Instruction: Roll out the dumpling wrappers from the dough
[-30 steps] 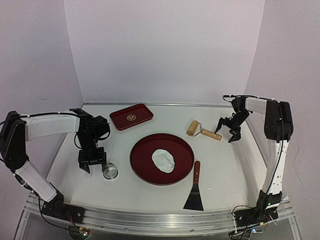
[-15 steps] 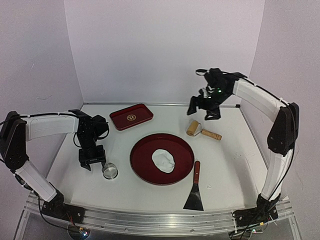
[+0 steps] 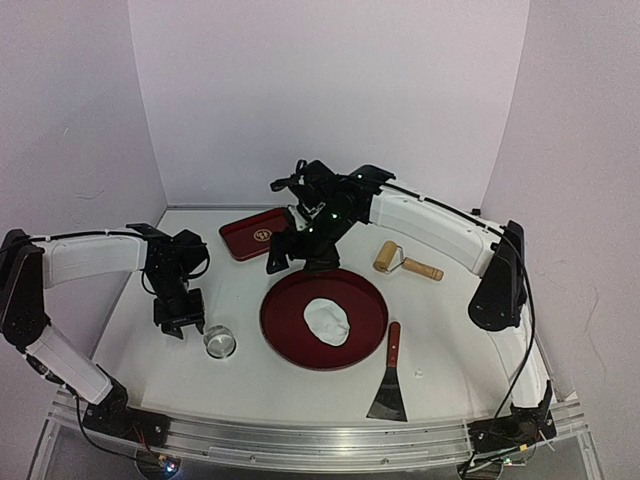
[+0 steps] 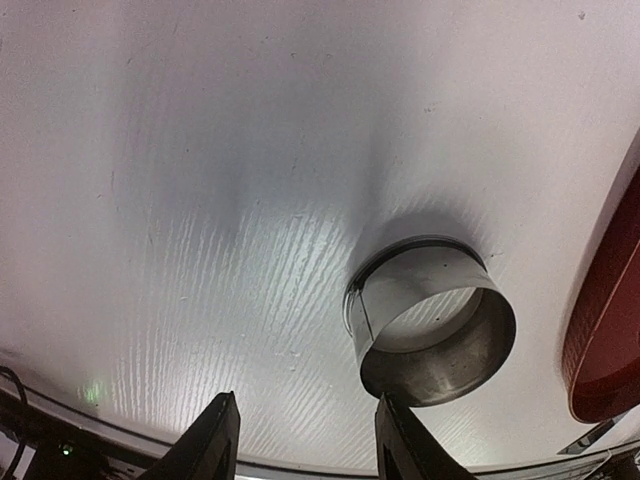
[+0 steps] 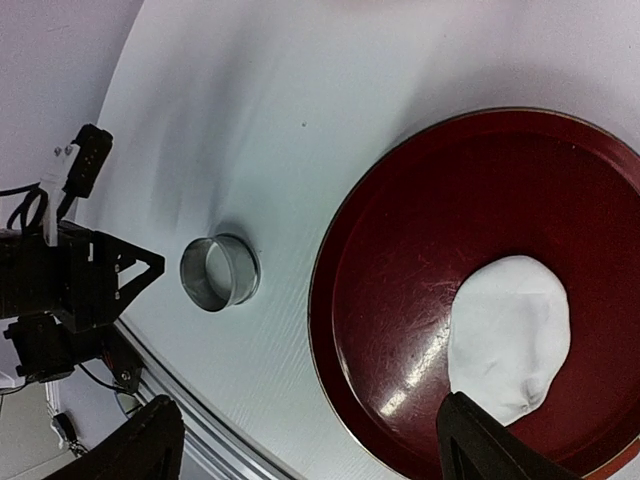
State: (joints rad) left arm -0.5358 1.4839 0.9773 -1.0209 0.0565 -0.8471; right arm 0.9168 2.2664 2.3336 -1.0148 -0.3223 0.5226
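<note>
**White table [image 3: 455, 330], dough [image 3: 327, 321] lying in round red tray [image 3: 275, 300]**

Pale walls behind; tray sits mid-table. Dough is a flat, irregular white sheet near tray's middle. Left pincer [image 3: 183, 328] is low, left of tray, fingers apart w/ nothing between them. Ring cutter [image 3: 219, 342] stands just beside it, betw. pincer & tray. Right pincer [image 3: 298, 255] hangs over tray's far-left rim, spread wide, empty. Rolling pin [image 3: 405, 262] lies far-right of tray, scraper [image 3: 390, 375] near-right, rect. red tray [image 3: 262, 233] far-left.

White-shelled arms [image 3: 95, 255], black joints, black angular fingers [image 4: 212, 450]; thin black cables [image 3: 531, 330]
</note>
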